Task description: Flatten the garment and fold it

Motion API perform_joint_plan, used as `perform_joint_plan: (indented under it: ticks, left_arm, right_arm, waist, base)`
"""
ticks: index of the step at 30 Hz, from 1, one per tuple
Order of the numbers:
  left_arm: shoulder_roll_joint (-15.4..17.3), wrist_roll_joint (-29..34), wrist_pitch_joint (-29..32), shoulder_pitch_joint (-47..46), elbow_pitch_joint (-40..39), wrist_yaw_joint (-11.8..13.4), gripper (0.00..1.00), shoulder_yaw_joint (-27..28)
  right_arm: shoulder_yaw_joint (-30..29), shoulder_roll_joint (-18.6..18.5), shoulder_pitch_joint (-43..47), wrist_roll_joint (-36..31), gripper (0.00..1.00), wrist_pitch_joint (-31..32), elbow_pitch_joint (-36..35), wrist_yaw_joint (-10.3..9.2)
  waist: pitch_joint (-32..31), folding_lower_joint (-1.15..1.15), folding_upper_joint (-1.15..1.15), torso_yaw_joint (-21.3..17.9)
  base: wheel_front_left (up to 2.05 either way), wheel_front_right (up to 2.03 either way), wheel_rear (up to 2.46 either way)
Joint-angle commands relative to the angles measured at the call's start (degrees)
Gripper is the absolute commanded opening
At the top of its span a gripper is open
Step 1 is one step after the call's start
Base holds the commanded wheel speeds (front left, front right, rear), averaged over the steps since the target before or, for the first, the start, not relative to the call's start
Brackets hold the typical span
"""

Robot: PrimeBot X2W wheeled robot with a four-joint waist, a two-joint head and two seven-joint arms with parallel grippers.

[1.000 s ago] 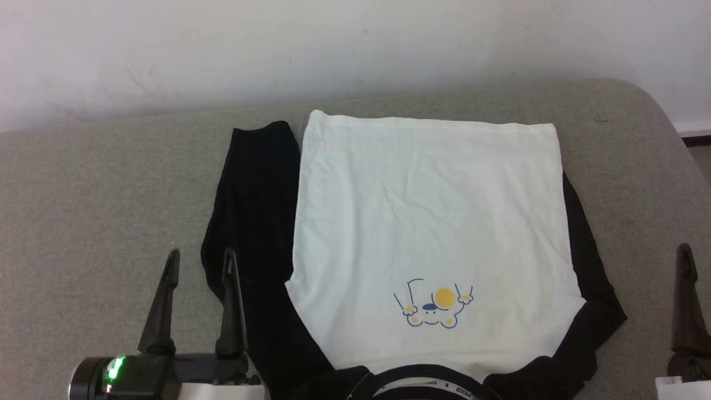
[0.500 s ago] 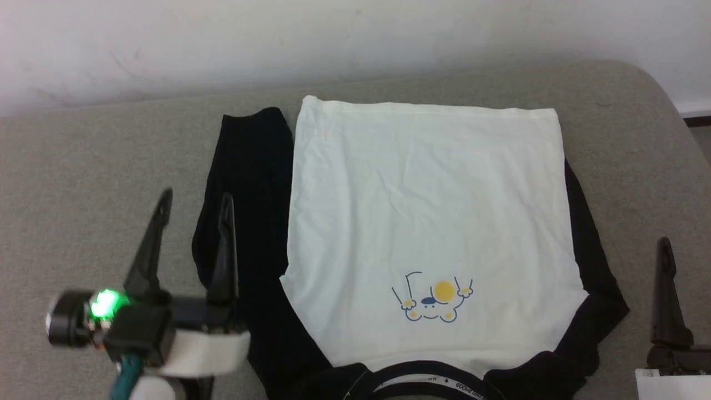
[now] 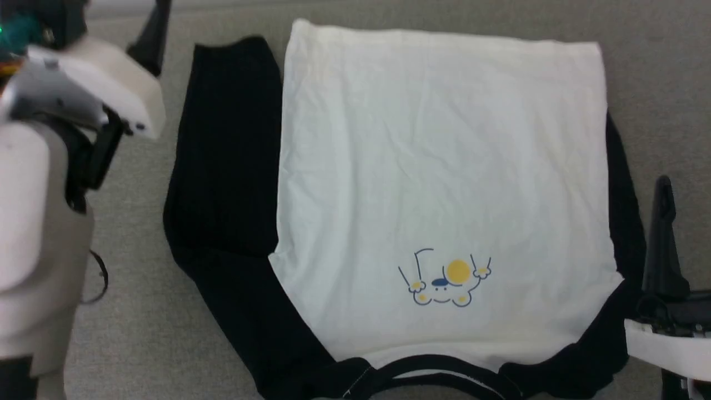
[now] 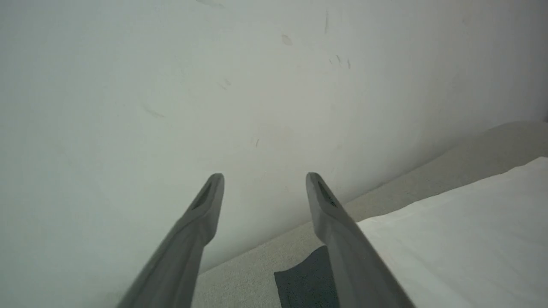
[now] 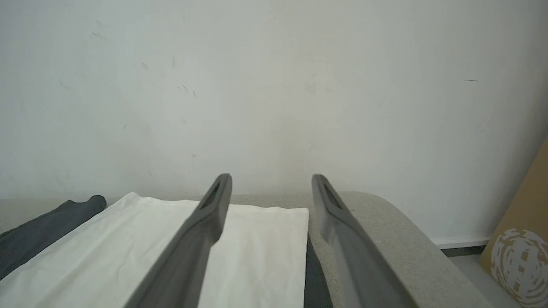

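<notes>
Cotton, white in the body and black at the sleeves: the garment (image 3: 433,166) lies spread face up on the grey cushion (image 3: 655,66), collar (image 3: 439,362) nearest the robot and hem (image 3: 444,34) toward the wall (image 4: 171,85). The left gripper (image 4: 264,177) hangs raised near the garment's far-left end, its 2 fingers spread with nothing between them. The right gripper (image 5: 272,177) hangs raised just beside the right sleeve (image 3: 627,222), likewise wide and empty.

To my eye the trouble would come at the pick. The 2 layers at the hem lie close, and a pinch that takes just the top one would peel front from back instead of folding the body. The left sleeve (image 3: 222,166) lies loose alongside the body and could trail or twist if that side is lifted unevenly. A finger dug too low might snag the cushion cover as well.

The collar is cut by the bottom edge of the head view, and its tape lettering is too small to read. The right sleeve shows as a thin black strip — whether the rest is tucked under the body or bunched, I cannot tell. The pale left forearm (image 3: 39,222) blocks the near-left cushion.
</notes>
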Motion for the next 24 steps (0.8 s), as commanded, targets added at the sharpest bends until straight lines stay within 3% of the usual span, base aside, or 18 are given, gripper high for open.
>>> perform_joint_plan:
  ticks: [1,8,16,24]
  left_arm:
    - [0.2,-0.9,1.5,-2.1,1.4,-0.5,1.0,-0.3]
    - [2.5,-3.7,13.0,-12.8,10.3,-2.2,1.0,-2.9]
    - [5.7,-6.9,23.4,-16.7,14.9,-2.7,1.0,-5.1]
    - [4.1,-13.9,30.9,-15.5,15.9,-2.0,1.0,-3.0]
  right_arm:
    - [0.4,0.1,-1.2,-0.5,1.0,-0.3,-0.4,-0.04]
    - [2.4,0.1,-4.1,-1.5,1.0,0.2,-1.0,-0.04]
    - [2.4,0.1,-5.0,-1.4,1.0,0.8,-1.6,-0.04]
    - [2.1,0.1,-5.4,-1.3,1.0,0.8,-1.3,-0.04]
  waist:
    - [7.5,-0.02,0.0,-0.2]
    - [13.2,-0.02,0.0,-1.4]
    - [17.1,-0.02,0.0,-3.0]
    - [18.4,-0.02,0.0,-3.5]
  base:
    - [0.0,0.0,0.0]
    - [0.0,0.0,0.0]
    - [0.0,0.0,0.0]
    - [0.0,0.0,0.0]
